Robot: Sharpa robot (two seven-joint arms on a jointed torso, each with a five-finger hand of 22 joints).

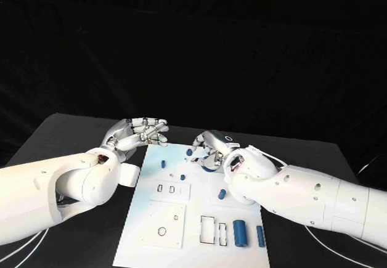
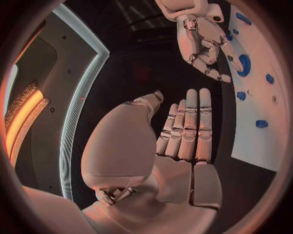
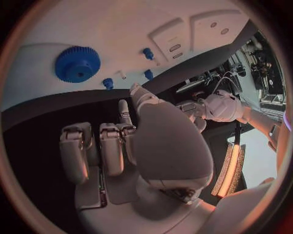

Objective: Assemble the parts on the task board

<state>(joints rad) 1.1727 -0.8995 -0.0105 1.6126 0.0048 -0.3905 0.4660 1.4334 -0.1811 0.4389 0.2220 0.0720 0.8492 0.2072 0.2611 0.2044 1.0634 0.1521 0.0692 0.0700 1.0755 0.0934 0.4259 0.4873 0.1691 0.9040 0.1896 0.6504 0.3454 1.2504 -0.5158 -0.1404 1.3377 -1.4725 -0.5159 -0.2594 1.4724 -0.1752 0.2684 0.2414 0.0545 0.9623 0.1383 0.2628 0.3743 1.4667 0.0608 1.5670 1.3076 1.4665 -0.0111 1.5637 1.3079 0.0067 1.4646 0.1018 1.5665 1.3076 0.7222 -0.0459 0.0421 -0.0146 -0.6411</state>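
We see the black table carrying the white task board, which lies lengthwise in the middle, running away from the robot. Our two white arms reach in from either side and stay apart near the board's far end.

Our left hand hovers just off the board's far left corner, over the table. Its fingers lie straight and close together beside the thumb, and it holds nothing.

Our right hand hangs over the board's far end, fingers curled downward. In the right wrist view the fingers are bent in with nothing between them; we see no part held.

On the board, a blue gear sits near the far end, just beside the right hand's fingertips. Two long blue cylinders lie side by side near the board's right edge, the thicker one inward, the thinner one outward, close to a pair of rectangular slots. A small blue peg stands near the left side, and another small blue piece sits just beside the right forearm. An oval hole marks the near left panel.
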